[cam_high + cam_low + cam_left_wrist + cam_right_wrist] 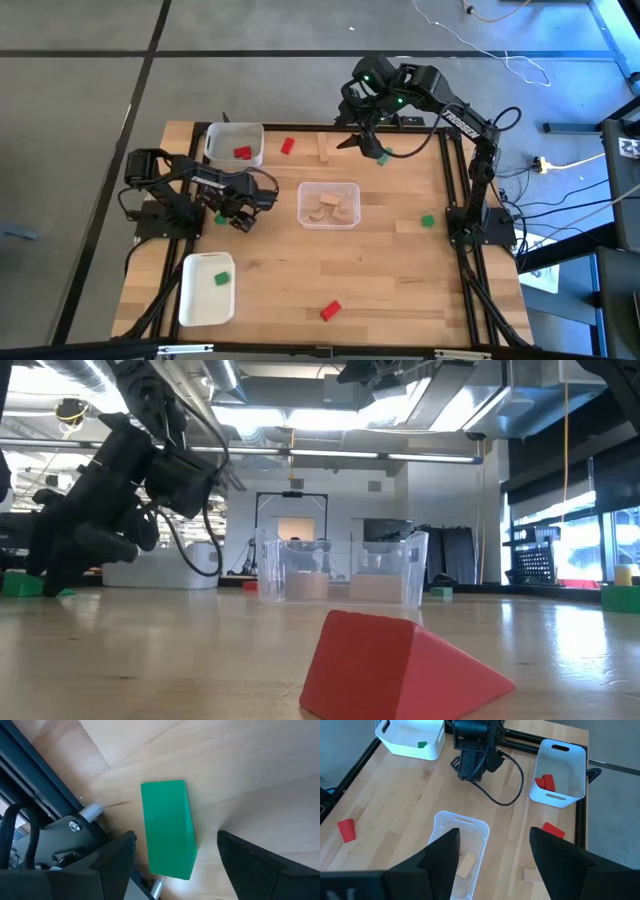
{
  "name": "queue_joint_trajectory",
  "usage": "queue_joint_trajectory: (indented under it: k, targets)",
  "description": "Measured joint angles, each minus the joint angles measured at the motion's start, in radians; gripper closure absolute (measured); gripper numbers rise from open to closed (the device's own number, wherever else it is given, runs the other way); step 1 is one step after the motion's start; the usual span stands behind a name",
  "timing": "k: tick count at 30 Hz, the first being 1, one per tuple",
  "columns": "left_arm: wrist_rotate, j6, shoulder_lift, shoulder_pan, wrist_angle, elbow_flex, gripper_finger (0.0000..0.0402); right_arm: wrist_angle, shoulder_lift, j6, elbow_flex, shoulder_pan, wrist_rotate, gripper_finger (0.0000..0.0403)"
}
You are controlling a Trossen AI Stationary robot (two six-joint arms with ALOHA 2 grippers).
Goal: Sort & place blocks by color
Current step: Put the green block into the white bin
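Wooden worktop (300, 290) carries a half-done sort: one green block (167, 827) lies between the left gripper's (175, 857) open fingers, unlifted. Red (242, 152), green (221, 279) and light-wood blocks (330, 207) already sit in their trays, while two red (330, 310), three green (427, 220) and one light-wood block (323, 146) remain loose. The right gripper (492, 852) hovers open and empty; the green block beneath it is partly hidden.

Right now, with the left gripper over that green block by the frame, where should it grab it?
Grip the green block across its two long side faces, coming straight down. It lies flat on the table, and the open left gripper already straddles its narrow width, fingers on either side.
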Motion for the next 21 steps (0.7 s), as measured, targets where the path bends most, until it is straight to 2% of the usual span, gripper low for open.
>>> queue_joint_trajectory:
  k: [9, 21]
  targets:
    - [-0.003, 0.076, 0.0, 0.003, 0.064, -0.001, 0.0127, 0.0, 0.0, 0.0, 0.0, 0.0, 0.0, 0.0163]
    - [0.056, 0.112, -0.04, 0.084, 0.103, -0.012, 0.0128, 0.002, 0.0, 0.0, 0.0, 0.0, 0.0, 0.0163]
